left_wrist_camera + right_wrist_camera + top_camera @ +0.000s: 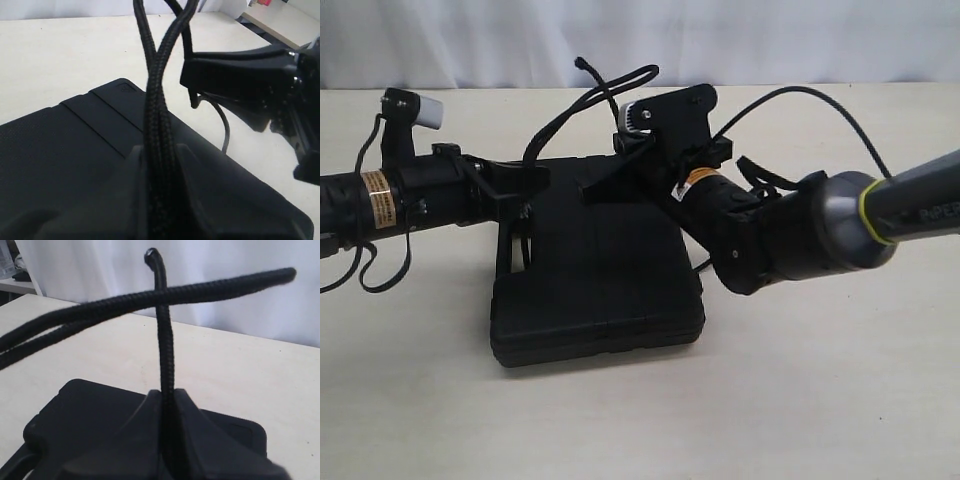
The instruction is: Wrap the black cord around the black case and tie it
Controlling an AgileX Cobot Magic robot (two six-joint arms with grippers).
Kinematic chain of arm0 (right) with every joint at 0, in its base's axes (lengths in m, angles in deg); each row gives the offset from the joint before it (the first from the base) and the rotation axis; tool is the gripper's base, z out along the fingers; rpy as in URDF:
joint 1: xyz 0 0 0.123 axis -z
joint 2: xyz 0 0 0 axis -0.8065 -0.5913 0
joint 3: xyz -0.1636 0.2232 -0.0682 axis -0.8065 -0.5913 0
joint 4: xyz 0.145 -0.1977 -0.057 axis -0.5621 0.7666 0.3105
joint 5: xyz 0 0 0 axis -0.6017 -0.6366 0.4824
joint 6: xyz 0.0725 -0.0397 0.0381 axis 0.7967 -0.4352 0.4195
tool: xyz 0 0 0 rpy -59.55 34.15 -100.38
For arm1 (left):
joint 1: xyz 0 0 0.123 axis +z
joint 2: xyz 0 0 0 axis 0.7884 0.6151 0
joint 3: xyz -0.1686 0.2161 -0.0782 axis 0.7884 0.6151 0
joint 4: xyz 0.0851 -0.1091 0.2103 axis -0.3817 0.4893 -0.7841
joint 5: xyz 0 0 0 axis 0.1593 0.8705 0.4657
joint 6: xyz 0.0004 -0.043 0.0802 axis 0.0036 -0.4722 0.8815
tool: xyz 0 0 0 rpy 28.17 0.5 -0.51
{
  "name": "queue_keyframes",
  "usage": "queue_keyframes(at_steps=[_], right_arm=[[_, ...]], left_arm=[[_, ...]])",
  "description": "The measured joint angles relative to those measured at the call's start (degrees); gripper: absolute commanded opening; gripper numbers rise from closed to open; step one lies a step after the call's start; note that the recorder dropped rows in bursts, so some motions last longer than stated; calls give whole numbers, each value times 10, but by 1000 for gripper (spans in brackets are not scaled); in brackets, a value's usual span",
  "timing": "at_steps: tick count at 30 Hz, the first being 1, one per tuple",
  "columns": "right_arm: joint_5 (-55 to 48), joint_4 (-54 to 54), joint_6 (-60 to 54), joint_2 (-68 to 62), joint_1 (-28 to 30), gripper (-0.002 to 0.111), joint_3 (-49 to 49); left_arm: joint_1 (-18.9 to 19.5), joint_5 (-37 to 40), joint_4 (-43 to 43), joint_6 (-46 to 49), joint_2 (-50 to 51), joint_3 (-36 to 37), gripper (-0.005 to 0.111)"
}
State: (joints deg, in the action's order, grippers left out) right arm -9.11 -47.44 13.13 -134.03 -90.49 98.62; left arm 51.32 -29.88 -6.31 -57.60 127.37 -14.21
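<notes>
The black case (595, 290) lies flat on the table in the middle. My left gripper (527, 185) hovers over its far left corner, shut on a doubled stretch of the black cord (156, 100), which runs straight up out of the fingers (135, 165). My right gripper (593, 190) is over the case's far edge, shut on a single strand of cord (166, 355) whose free end (150, 253) sticks up. The doubled strand (150, 297) crosses that single strand. In the exterior view the cord (575, 105) arches up between the two grippers. The case's ribbed lid (75, 150) fills the lower left of the left wrist view.
The right arm's thin smooth cable (820, 95) arcs over the table behind it. The left arm's cable (380, 270) hangs in a loop at the left. Pale table top (820, 380) surrounds the case, with a white curtain (770, 40) at the back.
</notes>
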Motion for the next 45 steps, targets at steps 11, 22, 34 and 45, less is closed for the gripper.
queue_keyframes(at_steps=[11, 22, 34, 45], right_arm=[[-8, -13, -52, -1, 0, 4, 18], [-23, -29, -71, 22, 0, 4, 18], [-38, -29, -75, 23, 0, 4, 18], [-41, -29, -75, 23, 0, 4, 18]], left_arm=[[0, 2, -12, 33, 0, 0, 20], [0, -17, -20, 75, 0, 0, 64], [0, -38, -11, 13, -81, 0, 64], [2, 138, -260, -379, -106, -190, 63]])
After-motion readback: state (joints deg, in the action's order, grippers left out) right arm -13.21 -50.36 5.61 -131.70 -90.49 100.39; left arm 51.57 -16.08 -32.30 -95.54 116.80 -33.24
